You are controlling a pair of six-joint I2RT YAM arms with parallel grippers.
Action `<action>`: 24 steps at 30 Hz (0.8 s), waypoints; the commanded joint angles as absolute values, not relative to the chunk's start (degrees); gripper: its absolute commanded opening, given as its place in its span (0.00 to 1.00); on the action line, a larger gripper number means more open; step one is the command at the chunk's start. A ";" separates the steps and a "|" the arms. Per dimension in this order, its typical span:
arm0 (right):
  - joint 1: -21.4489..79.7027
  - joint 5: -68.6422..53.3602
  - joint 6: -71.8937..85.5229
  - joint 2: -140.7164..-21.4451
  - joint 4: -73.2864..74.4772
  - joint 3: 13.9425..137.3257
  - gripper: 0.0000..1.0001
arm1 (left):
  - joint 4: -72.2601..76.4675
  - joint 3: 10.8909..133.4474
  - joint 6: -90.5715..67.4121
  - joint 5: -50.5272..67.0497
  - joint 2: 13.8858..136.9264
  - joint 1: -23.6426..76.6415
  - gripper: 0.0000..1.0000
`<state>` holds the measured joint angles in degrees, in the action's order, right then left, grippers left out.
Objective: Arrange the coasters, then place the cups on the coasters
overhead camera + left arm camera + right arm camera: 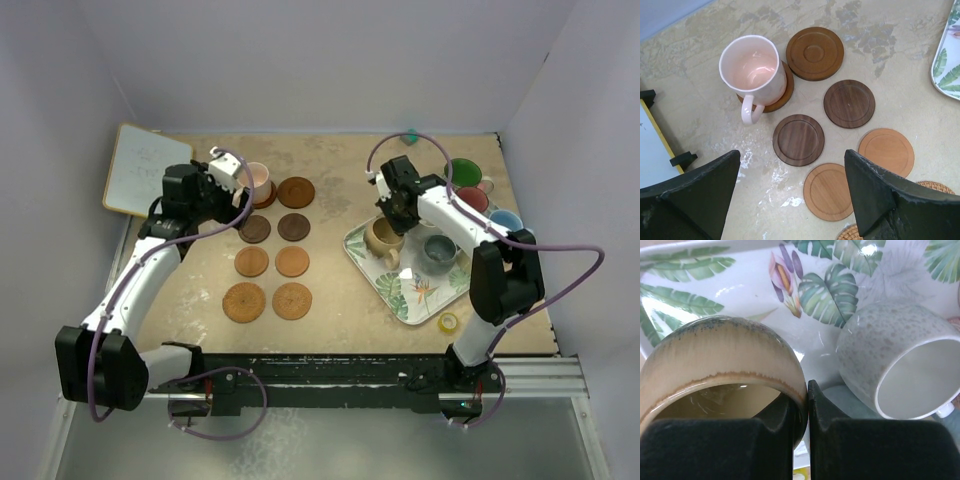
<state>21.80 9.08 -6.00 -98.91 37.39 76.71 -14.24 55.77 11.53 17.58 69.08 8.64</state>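
Eight coasters lie in two columns on the table, from dark brown at the back to woven tan in front. A pink cup stands on the back-left coaster. My left gripper hangs open beside and above it, with nothing between its fingers. My right gripper is shut on the rim of the tan cup, over the leaf-patterned tray. A grey speckled cup sits just right of it.
A slate cup stands on the tray. Green, red and light blue cups stand behind the tray at the right. A yellow tape roll lies near the front right edge. A whiteboard leans at the back left.
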 commanded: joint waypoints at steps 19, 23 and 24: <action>23.27 17.30 -7.97 -99.27 38.04 77.60 0.00 | -11.88 52.95 13.22 17.80 65.66 8.79 0.81; 24.05 17.63 -7.42 -100.39 37.14 78.00 0.01 | -11.78 52.56 13.31 17.74 65.78 8.79 0.81; 24.10 17.78 -7.22 -100.59 37.03 78.08 0.02 | -11.78 52.54 13.32 17.75 65.89 8.79 0.81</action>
<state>23.35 15.94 -7.46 -100.60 37.80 75.42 -14.22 53.19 12.64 17.34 67.13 8.64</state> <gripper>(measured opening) 0.111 0.815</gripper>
